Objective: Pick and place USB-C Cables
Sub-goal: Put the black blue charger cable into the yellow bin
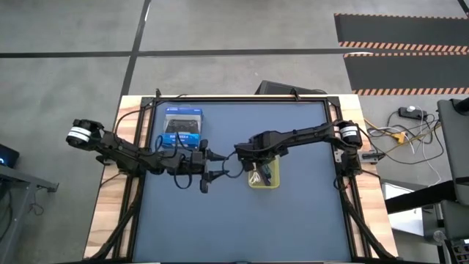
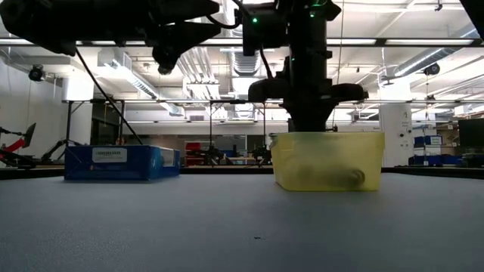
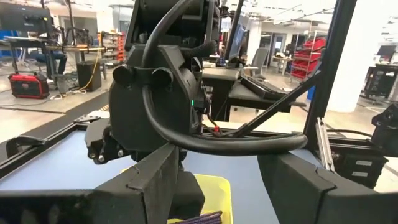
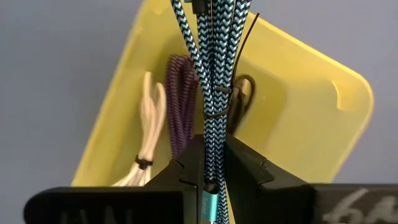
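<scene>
High view first: both arms meet near the middle of the dark blue table [image 1: 293, 220]. The right gripper [image 1: 256, 167] hangs over a yellow bin [image 1: 268, 180] just right of centre, and the arm hides much of the bin's inside; only a pale strand and something dark beside it show there. The left gripper [image 1: 211, 174] sits just left of the bin, its fingers apart and holding nothing. A blue box [image 1: 182, 127] lies at the upper left of the table, well apart from the bin.

Low view: the yellow bin [image 2: 327, 161] stands right of centre, its walls translucent, so its contents read only as dim shapes. The right arm drops into it from above. The blue box [image 2: 121, 162] sits at the left edge. Both arms are cut off by the top of the frame.

Left wrist view: the right arm's black housing fills the centre and blocks most of the bin [image 3: 214, 193]; a bit of purple cable [image 3: 199, 218] peeks out at the bottom edge.

Right wrist view: the jaws of the right gripper [image 4: 209, 177] are clamped on the teal-blue cable [image 4: 214, 68], which hangs straight over the bin [image 4: 311, 124]. Inside lie the white cable [image 4: 149, 124], the purple cable [image 4: 181, 102] and — half hidden behind the teal one — a dark cable [image 4: 244, 93], hard to make out.
</scene>
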Action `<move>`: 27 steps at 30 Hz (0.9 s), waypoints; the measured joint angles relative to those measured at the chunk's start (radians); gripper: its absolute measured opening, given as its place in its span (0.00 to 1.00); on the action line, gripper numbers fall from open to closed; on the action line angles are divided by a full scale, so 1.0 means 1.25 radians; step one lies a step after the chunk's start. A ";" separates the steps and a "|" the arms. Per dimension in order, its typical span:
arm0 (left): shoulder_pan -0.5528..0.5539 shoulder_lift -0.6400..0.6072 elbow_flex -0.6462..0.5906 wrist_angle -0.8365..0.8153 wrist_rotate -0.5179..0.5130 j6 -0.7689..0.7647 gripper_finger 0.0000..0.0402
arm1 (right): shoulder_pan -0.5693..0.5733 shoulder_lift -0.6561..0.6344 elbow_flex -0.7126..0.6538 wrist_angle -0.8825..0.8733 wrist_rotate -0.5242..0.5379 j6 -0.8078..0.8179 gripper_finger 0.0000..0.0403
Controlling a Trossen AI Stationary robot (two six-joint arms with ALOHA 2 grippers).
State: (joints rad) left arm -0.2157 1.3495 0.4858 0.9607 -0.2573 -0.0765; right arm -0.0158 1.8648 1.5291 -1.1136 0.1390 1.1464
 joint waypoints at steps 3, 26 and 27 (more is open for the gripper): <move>0.000 0.000 0.000 0.003 0.003 0.000 0.51 | 0.000 0.000 0.000 0.025 0.002 -0.012 0.09; -0.002 -0.010 0.000 0.005 0.009 -0.018 0.51 | -0.002 -0.041 0.044 -0.060 -0.006 -0.071 0.41; -0.002 -0.012 0.000 0.003 0.009 -0.018 0.51 | -0.002 -0.051 0.050 -0.064 -0.005 -0.078 0.42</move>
State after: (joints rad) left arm -0.2184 1.3348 0.4858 0.9648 -0.2466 -0.0990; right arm -0.0185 1.8009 1.5921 -1.1934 0.1329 1.0495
